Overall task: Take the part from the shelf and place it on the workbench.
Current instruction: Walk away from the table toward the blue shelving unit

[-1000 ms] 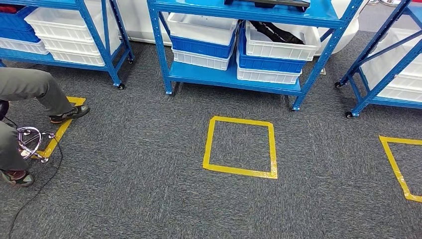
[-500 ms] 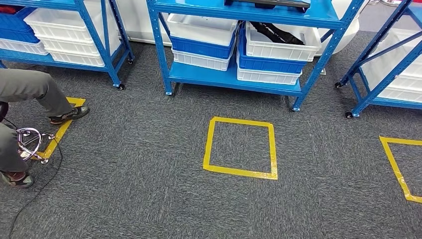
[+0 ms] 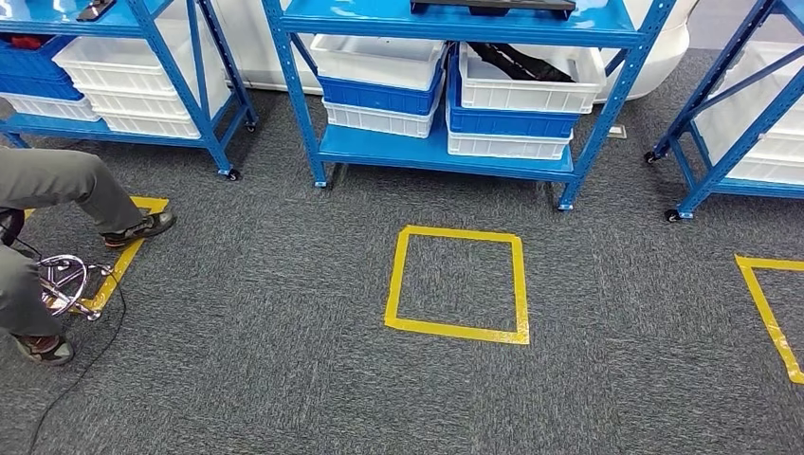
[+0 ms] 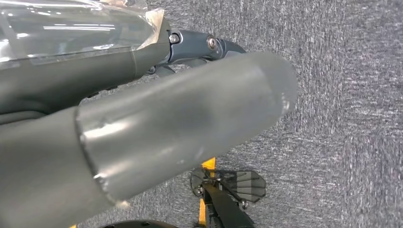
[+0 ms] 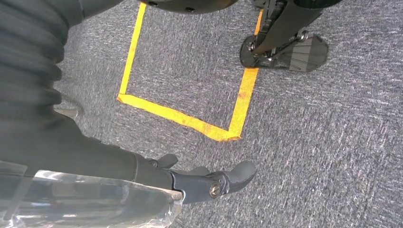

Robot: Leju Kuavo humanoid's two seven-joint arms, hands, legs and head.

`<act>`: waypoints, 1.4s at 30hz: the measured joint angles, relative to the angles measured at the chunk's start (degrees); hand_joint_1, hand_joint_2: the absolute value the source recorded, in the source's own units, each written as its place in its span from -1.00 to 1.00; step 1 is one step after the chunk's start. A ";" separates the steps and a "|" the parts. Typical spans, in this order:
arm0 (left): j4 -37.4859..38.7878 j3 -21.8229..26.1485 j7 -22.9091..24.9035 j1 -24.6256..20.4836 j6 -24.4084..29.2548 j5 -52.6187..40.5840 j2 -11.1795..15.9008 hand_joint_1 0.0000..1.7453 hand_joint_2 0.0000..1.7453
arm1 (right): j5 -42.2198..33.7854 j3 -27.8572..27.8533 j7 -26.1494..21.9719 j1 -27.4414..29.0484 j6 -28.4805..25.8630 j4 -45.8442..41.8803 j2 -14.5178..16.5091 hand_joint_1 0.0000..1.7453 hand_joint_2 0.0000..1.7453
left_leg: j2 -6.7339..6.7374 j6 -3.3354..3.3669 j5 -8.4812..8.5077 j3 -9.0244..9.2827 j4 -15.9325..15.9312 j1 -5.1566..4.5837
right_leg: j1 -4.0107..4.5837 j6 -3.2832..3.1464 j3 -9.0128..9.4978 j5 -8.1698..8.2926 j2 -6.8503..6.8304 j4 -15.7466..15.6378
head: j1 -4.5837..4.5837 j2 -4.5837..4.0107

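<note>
blue shelf [image 3: 446, 152] stands far from both hands' empty fingers [image 5: 237, 173] (part unclear), loosely extended over carpet [image 3: 284, 360].

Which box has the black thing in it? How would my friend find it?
Find the middle blue shelf rack straight ahead, behind the yellow tape square on the carpet. On its bottom shelf sit two stacks of white and blue bins; take the right stack. Its top white bin is the one with a black part lying inside; the top bin beside it looks empty.
</note>
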 joint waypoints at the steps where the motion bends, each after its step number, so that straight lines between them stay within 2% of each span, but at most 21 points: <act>1: 0.00 0.01 -0.01 0.01 0.00 0.00 0.00 -1.00 -1.00 | 0.02 0.00 0.01 0.00 0.00 0.00 0.00 -1.00 1.00 | 0.00 -0.05 0.02 0.04 -0.07 0.04 | 0.09 -0.24 0.01 -0.05 0.00 0.01 | 0.00 0.00; 3: 0.00 0.02 -0.01 0.02 0.00 0.01 0.00 -1.00 -1.00 | 0.06 0.00 0.02 0.00 0.00 0.00 -0.01 -1.00 1.00 | 0.01 -0.59 0.05 0.10 -0.19 0.14 | 0.23 -0.49 0.01 -0.09 0.00 0.03 | 0.00 0.00; 7: 0.00 0.09 0.00 0.08 0.00 0.03 -0.05 -1.00 -1.00 | 0.14 0.00 0.20 -0.02 0.00 0.00 -0.10 -1.00 1.00 | 0.01 -3.18 -0.08 0.28 -0.46 0.40 | 0.58 -0.71 -0.02 -0.22 0.00 0.07 | 0.04 0.00; 9: 0.00 0.19 -0.01 0.12 0.00 0.03 -0.08 -1.00 -1.00 | 0.16 0.00 0.24 -0.04 0.00 0.00 -0.14 -1.00 1.00 | 0.01 -3.52 -0.14 0.32 -0.47 0.37 | 0.65 -0.72 -0.03 -0.23 0.00 0.07 | 0.04 0.00; 19: 0.00 0.62 -0.15 0.24 -0.07 0.04 -0.13 -1.00 -1.00 | 0.46 0.03 0.30 -0.08 0.21 0.00 -0.15 -1.00 1.00 | 0.03 -3.57 -0.21 0.31 -0.42 -0.27 | 0.25 -0.70 0.00 -0.22 -0.01 0.04 | 0.06 0.00; 21: 0.00 0.71 -0.31 0.24 -0.30 0.04 -0.12 -1.00 -1.00 | 0.55 0.05 0.31 -0.08 0.39 0.00 -0.14 -1.00 1.00 | 0.04 -3.50 -0.30 0.24 -0.26 -0.38 | -0.10 -0.62 0.08 -0.17 -0.01 -0.09 | 0.04 0.00; 23: -0.01 0.80 -0.50 0.24 -0.42 0.04 -0.03 -1.00 -1.00 | 0.61 0.11 0.31 -0.13 0.49 -0.01 -0.03 -1.00 1.00 | 0.11 -2.79 -0.38 0.30 -0.48 -0.51 | -0.53 -0.28 0.43 0.05 -0.02 -0.74 | -0.02 0.00; 25: -0.01 0.81 -0.74 0.28 -0.43 0.04 -0.11 -1.00 -1.00 | 0.66 0.19 0.31 -0.21 0.50 -0.05 0.00 -1.00 1.00 | 0.32 -1.74 0.47 1.58 -2.68 -0.07 | -0.24 0.06 0.81 0.16 -0.14 -1.22 | 0.02 0.00; 27: 0.00 0.80 -0.92 0.32 -0.41 -0.01 -0.33 -1.00 -1.00 | 0.77 0.25 0.31 -0.28 0.50 -0.09 -0.11 -1.00 1.00 | 0.57 -1.34 1.34 3.11 -4.88 0.54 | 0.10 -0.11 -0.68 -1.09 -0.17 1.93 | 0.28 0.00; 29: 0.00 0.80 -1.08 0.35 -0.39 -0.09 -0.45 -1.00 -1.00 | 0.90 0.26 0.31 -0.22 0.50 -0.09 -0.24 -1.00 1.00 | 0.68 -1.48 1.07 3.60 -5.24 0.66 | -0.17 -0.34 -4.47 -3.28 -0.08 8.75 | 0.41 0.00; 30: 0.00 0.80 -1.16 0.38 -0.39 -0.11 -0.49 -1.00 -1.00 | 0.94 0.26 0.32 -0.11 0.50 -0.09 -0.33 -1.00 1.00 | 0.66 -1.65 0.76 3.76 -5.21 0.72 | -0.35 -0.16 -6.12 -3.79 -0.08 11.37 | 0.43 0.00; 31: 0.00 0.80 -1.26 0.43 -0.43 -0.14 -0.53 -1.00 -1.00 | 0.97 0.26 0.33 0.03 0.50 -0.09 -0.44 -1.00 1.00 | 0.63 -1.90 0.38 4.02 -5.16 0.85 | -0.60 0.33 -6.87 -3.43 -0.08 12.10 | 0.42 0.00; 32: 0.00 0.80 -1.36 0.49 -0.47 -0.16 -0.55 -1.00 -1.00 | 0.99 0.26 0.34 0.14 0.50 -0.09 -0.53 -1.00 1.00 | 0.57 -2.28 -0.07 4.37 -5.05 1.09 | -0.92 1.09 -6.44 -2.17 -0.10 10.55 | 0.43 0.00; 34: -0.01 0.80 -1.50 0.59 -0.55 -0.19 -0.49 -1.00 -1.00 | 1.00 0.27 0.35 0.22 0.52 -0.05 -0.54 -1.00 1.00 | 0.48 -3.52 -1.21 5.07 -4.41 1.60 | -1.64 2.85 -3.81 0.87 -0.12 4.42 | 0.49 0.00; 35: -0.01 0.81 -1.55 0.60 -0.54 -0.21 -0.38 -1.00 -1.00 | 1.01 0.28 0.35 0.21 0.55 0.00 -0.42 -1.00 1.00 | 0.49 -4.27 -2.04 5.11 -3.73 1.76 | -1.80 3.09 -2.56 1.44 -0.04 2.01 | 0.70 0.00; 36: -0.02 0.81 -1.63 0.58 -0.46 -0.28 -0.27 -1.00 -1.00 | 1.01 0.30 0.36 0.21 0.58 0.03 -0.30 -1.00 1.00 | 0.49 -4.90 -2.82 5.10 -3.17 1.79 | -1.81 2.61 -1.89 1.26 0.04 1.04 | 0.81 0.00; 38: -0.04 0.79 -1.79 0.50 -0.20 -0.42 -0.18 -1.00 -1.00 | 1.03 0.31 0.38 0.21 0.63 0.02 -0.26 -1.00 1.00 | 0.44 -5.56 -4.02 5.18 -2.60 1.90 | -1.47 0.55 -1.47 -0.10 0.20 1.27 | 0.68 0.00; 39: -0.04 0.78 -1.86 0.43 -0.08 -0.48 -0.23 -1.00 -1.00 | 1.05 0.31 0.39 0.18 0.63 -0.02 -0.32 -1.00 1.00 | 0.39 -5.69 -4.32 5.48 -2.70 2.05 | -1.28 -0.37 -1.27 -0.58 0.28 1.58 | 0.41 0.00; 40: -0.04 0.78 -1.90 0.36 0.01 -0.51 -0.27 -1.00 -1.00 | 1.08 0.32 0.39 0.18 0.64 -0.05 -0.38 -1.00 1.00 | 0.37 -5.73 -4.71 5.51 -2.24 2.22 | -1.10 -0.98 -0.90 -1.01 0.35 1.63 | 0.08 0.00; 41: -0.04 0.78 -1.95 0.27 0.10 -0.56 -0.31 -1.00 -1.00 | 1.11 0.32 0.39 0.17 0.65 -0.08 -0.39 -1.00 1.00 | 0.38 -5.69 -5.29 4.73 -0.54 2.27 | -0.88 -1.45 -0.41 -1.39 0.43 1.58 | -0.15 0.00; 42: -0.04 0.78 -2.01 0.19 0.19 -0.61 -0.33 -1.00 -1.00 | 1.13 0.33 0.39 0.14 0.66 -0.11 -0.40 -1.00 1.00 | 0.42 -5.55 -6.03 3.00 2.43 2.19 | -0.62 -1.83 0.21 -1.80 0.48 1.51 | -0.34 0.00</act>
